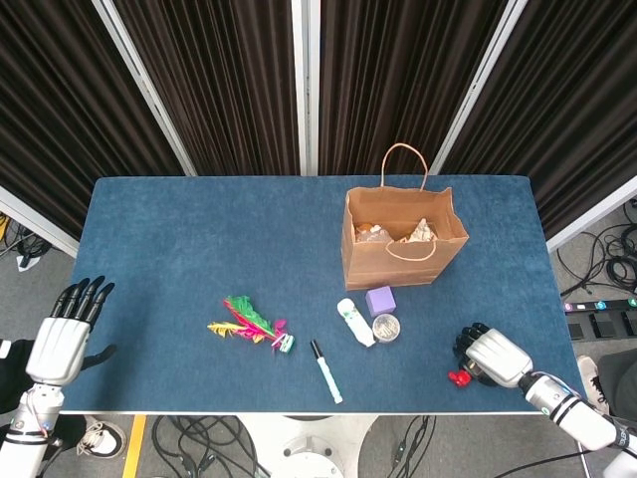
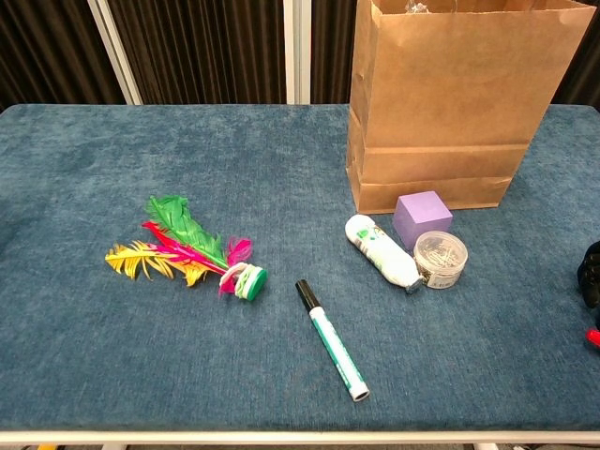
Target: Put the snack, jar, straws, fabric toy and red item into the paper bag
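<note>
While sitting just front-left of the right hand (image 1: 490, 357), touching fingertips, red item (image 1: 459, 378) not clearly gripped; grasp unclear. Left hand (image 1: 62, 339) idling wide, well apart.

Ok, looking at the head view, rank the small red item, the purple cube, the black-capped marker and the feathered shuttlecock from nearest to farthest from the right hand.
From the right hand:
1. Small red item, right by the hand's fingers near the front edge.
2. Purple cube, in front of the paper bag.
3. Black-capped marker, mid-table near the front edge.
4. Feathered shuttlecock, farthest, on the left.
</note>
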Robot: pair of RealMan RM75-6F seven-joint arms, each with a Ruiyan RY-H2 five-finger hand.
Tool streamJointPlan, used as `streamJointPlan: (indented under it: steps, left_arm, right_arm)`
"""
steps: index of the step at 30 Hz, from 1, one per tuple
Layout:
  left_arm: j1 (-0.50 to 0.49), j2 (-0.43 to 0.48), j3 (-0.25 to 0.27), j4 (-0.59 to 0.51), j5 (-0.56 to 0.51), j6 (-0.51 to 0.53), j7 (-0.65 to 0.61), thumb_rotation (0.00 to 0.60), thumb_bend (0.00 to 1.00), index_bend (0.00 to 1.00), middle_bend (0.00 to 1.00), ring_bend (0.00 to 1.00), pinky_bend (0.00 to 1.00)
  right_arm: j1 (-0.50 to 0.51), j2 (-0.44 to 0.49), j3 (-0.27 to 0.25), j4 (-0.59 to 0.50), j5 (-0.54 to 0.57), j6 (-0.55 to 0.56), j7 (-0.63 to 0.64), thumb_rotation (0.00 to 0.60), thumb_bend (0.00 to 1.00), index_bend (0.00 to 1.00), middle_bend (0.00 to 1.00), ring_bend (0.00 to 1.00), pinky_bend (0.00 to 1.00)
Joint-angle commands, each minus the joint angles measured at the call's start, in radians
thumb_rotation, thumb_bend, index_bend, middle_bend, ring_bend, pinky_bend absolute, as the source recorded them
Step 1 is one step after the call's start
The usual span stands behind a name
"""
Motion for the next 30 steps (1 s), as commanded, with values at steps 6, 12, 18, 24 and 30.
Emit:
streamJointPlan:
  steps: [6, 12, 18, 24, 30]
  left_arm:
    - [-0.001, 0.000, -0.002, 0.001, -0.002, -0.001, -0.005, 0.600, 0.10, 0.11, 0.16, 0.01, 0.13]
    - [0.001, 0.000, 0.000, 0.002, -0.001, 0.000, -0.007, 0.600, 0.10, 0.11, 0.16, 0.01, 0.13]
    - [0.003, 0.001, 0.000, 0.001, -0.002, 0.004, -0.011, 0.600, 0.10, 0.11, 0.16, 0.01, 0.13]
    - [0.003, 0.002, 0.000, -0.002, -0.001, 0.005, -0.018, 0.600, 0.10, 0.11, 0.16, 0.01, 0.13]
    - [0.005, 0.003, -0.002, -0.004, -0.001, 0.010, -0.032, 0.600, 0.10, 0.11, 0.16, 0.01, 0.13]
  right_arm:
    - [-0.002, -0.001, 0.001, -0.001, 0.002, 0.016, -0.003, 0.600, 0.10, 0.45, 0.36, 0.27, 0.29]
    - [-0.007, -0.003, -0.001, 0.000, 0.006, 0.018, -0.012, 0.600, 0.15, 0.50, 0.40, 0.30, 0.33]
    - [-0.007, 0.004, 0.005, -0.012, 0.005, 0.039, -0.018, 0.600, 0.17, 0.52, 0.41, 0.32, 0.35]
    - [-0.006, 0.040, 0.020, -0.061, 0.004, 0.078, -0.047, 0.600, 0.18, 0.53, 0.42, 0.33, 0.36]
    - [-0.006, 0.084, 0.034, -0.132, 0.008, 0.097, -0.095, 0.600, 0.18, 0.55, 0.43, 0.33, 0.37]
